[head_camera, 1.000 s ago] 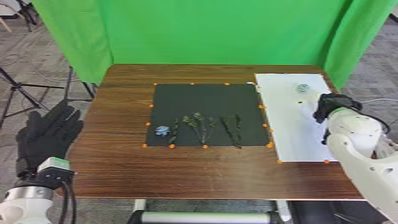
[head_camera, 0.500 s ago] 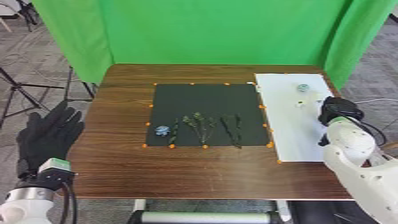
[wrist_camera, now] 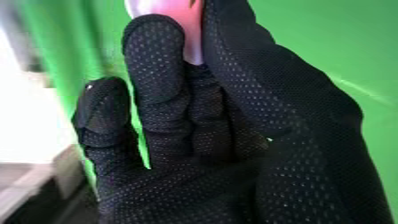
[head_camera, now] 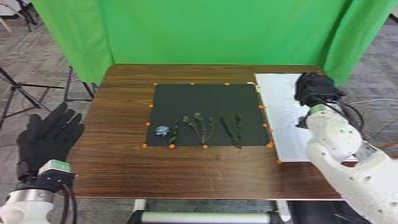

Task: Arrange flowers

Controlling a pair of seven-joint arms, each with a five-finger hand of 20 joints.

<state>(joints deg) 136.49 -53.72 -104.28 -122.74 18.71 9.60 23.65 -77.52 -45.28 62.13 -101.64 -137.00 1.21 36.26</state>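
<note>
My right hand [head_camera: 316,90] is over the far part of the white board [head_camera: 282,125], its fingers loosely extended, and covers the board's far right. In the right wrist view, a smooth pink-white thing shows between thumb and finger of my right hand [wrist_camera: 191,185]; whether they touch it I cannot tell. On the black mat [head_camera: 200,97], a blue flower [head_camera: 162,131] lies at the near left, then a dark leafy stem [head_camera: 174,134], a branching green sprig [head_camera: 202,127] and dark narrow stems [head_camera: 233,131]. Left of the table, my left hand [head_camera: 46,140] is open, fingers straight.
Orange markers line the edges of the mat and board on the brown table [head_camera: 178,175]. A green curtain [head_camera: 213,35] hangs behind the far edge. In the right wrist view, green cloth [wrist_camera: 320,30] stands behind the hand. A black tripod [head_camera: 22,90] is at the left.
My right hand has moved farther from the robot and a little left over the board. It now hides the pale blue flower and small white bits seen there before. The left hand has stayed still.
</note>
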